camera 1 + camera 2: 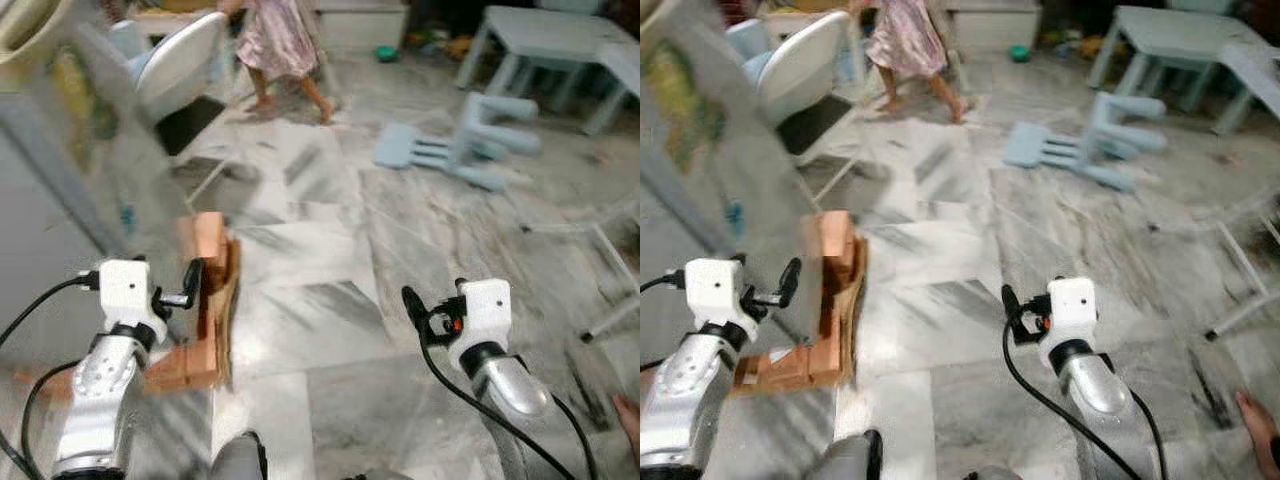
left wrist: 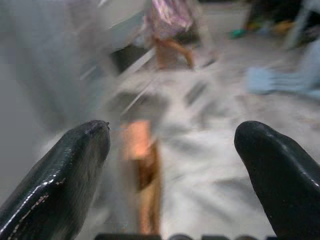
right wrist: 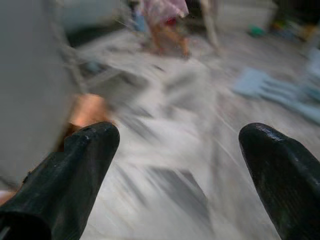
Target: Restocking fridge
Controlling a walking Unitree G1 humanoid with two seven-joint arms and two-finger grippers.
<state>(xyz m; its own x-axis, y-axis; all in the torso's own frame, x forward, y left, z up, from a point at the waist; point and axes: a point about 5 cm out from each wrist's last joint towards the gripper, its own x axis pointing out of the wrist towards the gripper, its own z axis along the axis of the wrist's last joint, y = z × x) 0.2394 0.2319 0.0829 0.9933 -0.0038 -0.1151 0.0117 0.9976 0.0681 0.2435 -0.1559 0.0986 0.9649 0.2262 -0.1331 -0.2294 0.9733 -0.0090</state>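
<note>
I count two grippers up in front of me, both empty: the left gripper [image 2: 172, 165] has its jaws wide apart with blurred floor between them, and the right gripper [image 3: 177, 170] likewise stands with jaws apart on nothing. Both arms are raised at about the same height over the floor, the left one just beside the grey fridge side [image 1: 45, 200] that runs up my left edge. There is something reddish-brown at the foot of that fridge, close ahead of my left gripper; what it is I cannot tell through the blur. Beyond it stands one white chair [image 1: 180, 60] with a dark seat, near the fridge. One pale blue stool [image 1: 465, 140] lies tipped over on its side out in the middle of the floor, well apart from the reddish-brown shape. Further back on the right is one pale blue desk [image 1: 555, 35], low and small. One person in a pink patterned dress [image 1: 280, 45], barefoot, is at the far end of the room beside the chair. Another person's bare foot shows at my lower right edge. The floor [image 1: 330, 300] is grey-veined white marble in large tiles, and the whole picture is smeared.
</note>
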